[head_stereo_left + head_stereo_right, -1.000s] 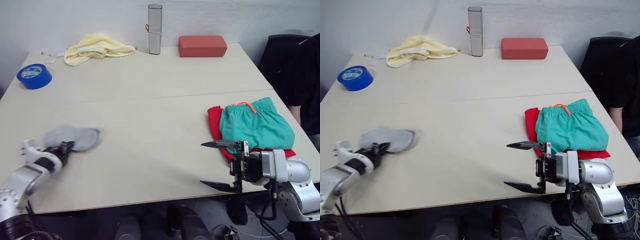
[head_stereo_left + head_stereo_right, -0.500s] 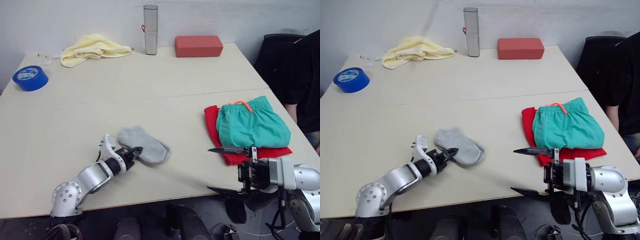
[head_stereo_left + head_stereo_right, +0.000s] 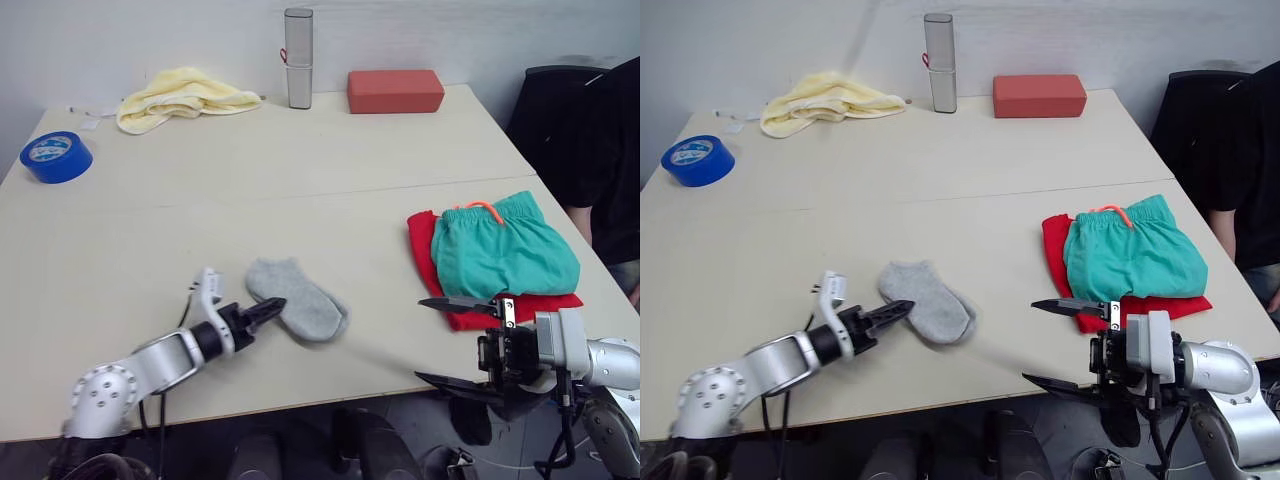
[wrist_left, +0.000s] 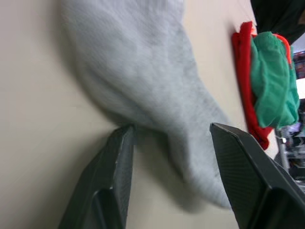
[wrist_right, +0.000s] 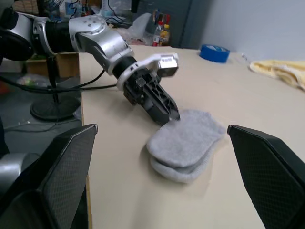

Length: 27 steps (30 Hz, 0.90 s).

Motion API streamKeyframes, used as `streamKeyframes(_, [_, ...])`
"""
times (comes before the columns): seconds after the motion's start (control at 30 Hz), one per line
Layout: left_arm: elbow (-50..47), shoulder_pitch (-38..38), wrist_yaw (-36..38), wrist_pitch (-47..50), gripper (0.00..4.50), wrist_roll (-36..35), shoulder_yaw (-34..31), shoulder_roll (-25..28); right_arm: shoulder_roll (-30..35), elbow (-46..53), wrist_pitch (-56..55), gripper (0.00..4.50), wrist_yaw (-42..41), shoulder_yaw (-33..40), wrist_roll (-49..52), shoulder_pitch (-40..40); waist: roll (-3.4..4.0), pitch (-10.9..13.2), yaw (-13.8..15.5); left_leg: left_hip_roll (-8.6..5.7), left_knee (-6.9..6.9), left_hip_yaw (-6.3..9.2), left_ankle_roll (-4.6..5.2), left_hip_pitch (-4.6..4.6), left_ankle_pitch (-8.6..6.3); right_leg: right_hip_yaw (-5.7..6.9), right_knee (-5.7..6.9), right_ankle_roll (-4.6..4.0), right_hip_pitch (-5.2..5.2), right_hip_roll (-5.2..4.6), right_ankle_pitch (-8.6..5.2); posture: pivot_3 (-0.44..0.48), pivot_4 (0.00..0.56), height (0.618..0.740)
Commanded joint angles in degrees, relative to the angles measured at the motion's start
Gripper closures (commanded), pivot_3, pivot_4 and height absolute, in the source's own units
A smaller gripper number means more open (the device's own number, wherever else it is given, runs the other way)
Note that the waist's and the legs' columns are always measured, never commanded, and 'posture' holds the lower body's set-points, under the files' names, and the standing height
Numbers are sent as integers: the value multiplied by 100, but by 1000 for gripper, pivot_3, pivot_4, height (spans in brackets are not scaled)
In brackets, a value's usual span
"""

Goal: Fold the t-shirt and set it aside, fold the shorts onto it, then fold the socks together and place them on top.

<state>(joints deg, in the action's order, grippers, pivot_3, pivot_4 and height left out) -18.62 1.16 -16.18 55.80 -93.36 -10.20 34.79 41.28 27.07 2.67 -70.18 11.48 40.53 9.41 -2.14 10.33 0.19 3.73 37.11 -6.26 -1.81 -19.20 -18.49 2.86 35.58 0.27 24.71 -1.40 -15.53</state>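
Left pincer (image 3: 268, 307) is spreading apart beside the socks (image 3: 298, 311); right wrist view is revealing them stacked, right pincer (image 3: 450, 340) gaping nearby.

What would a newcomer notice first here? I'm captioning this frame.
Probably the socks, a grey bundle mid-table near the front edge, with the left gripper at their near end, fingers apart. Next, the teal shorts stacked on the red t-shirt to the right, the open right gripper hanging beside them.

Grey socks (image 3: 298, 307) stacked flat mid-table — teal shorts (image 3: 510, 249) folded atop red t-shirt (image 3: 425, 250), well apart.
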Motion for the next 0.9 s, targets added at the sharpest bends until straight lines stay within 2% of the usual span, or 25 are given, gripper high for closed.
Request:
streamKeyframes(0.03, [-153,-380,1833,614,2032,314,-555,1181,118,431,510,0,243,-165,242,-49,0,10,-14,0,1,1,0,0,0,1,0,0,0,0,0,0,150,740])
streamKeyframes(0.1, [32,-537,2806,325,2032,979,-796,1630,129,498,723,0,392,-319,139,-95,-4,31,-35,-6,0,11,-4,0,-2,5,-2,-9,4,3,-5,0,150,740])
streamKeyframes(0.13, [155,-556,3302,-15,2215,1469,-791,1805,126,523,800,194,479,-422,53,-138,6,37,-28,-10,-2,24,-17,-4,-9,7,-9,-51,12,8,-29,0,150,740])
streamKeyframes(0.2, [471,-417,4625,-943,2507,2616,-563,2128,132,580,987,512,623,-733,-166,-243,23,47,-23,-14,-2,29,-28,-9,-19,8,-16,-70,17,7,-41,0,150,740])
streamKeyframes(0.27, [958,45,5393,-1729,3097,3579,-202,2209,48,585,1049,1142,769,-1089,-475,-394,28,49,14,-15,-3,30,-33,-34,-23,12,-28,-86,35,8,-47,0,150,740])
streamKeyframes(0.37, [1919,1292,5893,-2266,4056,4601,457,1974,-211,503,1043,2218,1055,-1822,-1176,-810,20,44,82,-16,1,31,-25,-77,-24,12,-28,-55,70,7,-26,0,150,740])
streamKeyframes(0.4, [2202,1705,6061,-2472,4432,5000,742,1851,-283,424,993,2623,1122,-2095,-1494,-958,19,45,84,-16,4,34,6,-100,-6,14,-26,3,87,8,13,0,150,740])
streamKeyframes(0.43, [2416,2005,6225,-2640,4500,5343,981,1754,-321,354,976,2837,1168,-2302,-1723,-1059,19,44,94,-15,4,31,12,-107,-7,14,-26,10,93,8,19,0,150,740])
streamKeyframes(0.57, [3619,3240,6747,-3635,4500,6611,1771,1019,-688,22,1314,4375,1601,-3012,-2397,-1523,15,41,114,-16,16,20,11,-111,-23,22,-10,20,99,4,23,0,150,740])
streamKeyframes(0.67, [4491,3905,6891,-4019,4500,7097,1920,474,-863,-111,1544,4446,1820,-3241,-2666,-1681,12,40,105,-17,37,10,5,-146,-20,24,5,26,129,4,19,0,150,740])
streamKeyframes(0.77, [5179,4341,6964,-4343,4500,7527,2003,104,-991,-113,1856,4446,2086,-3246,-2732,-1670,10,39,76,-17,92,0,9,-220,-30,25,38,29,193,9,20,0,150,740])
streamKeyframes(0.9, [5727,4564,7085,-4561,4500,7958,2037,-119,-1010,-104,1983,4446,2174,-3312,-2848,-1682,9,39,21,-23,104,-53,10,-202,-33,21,35,29,187,8,20,0,150,740])
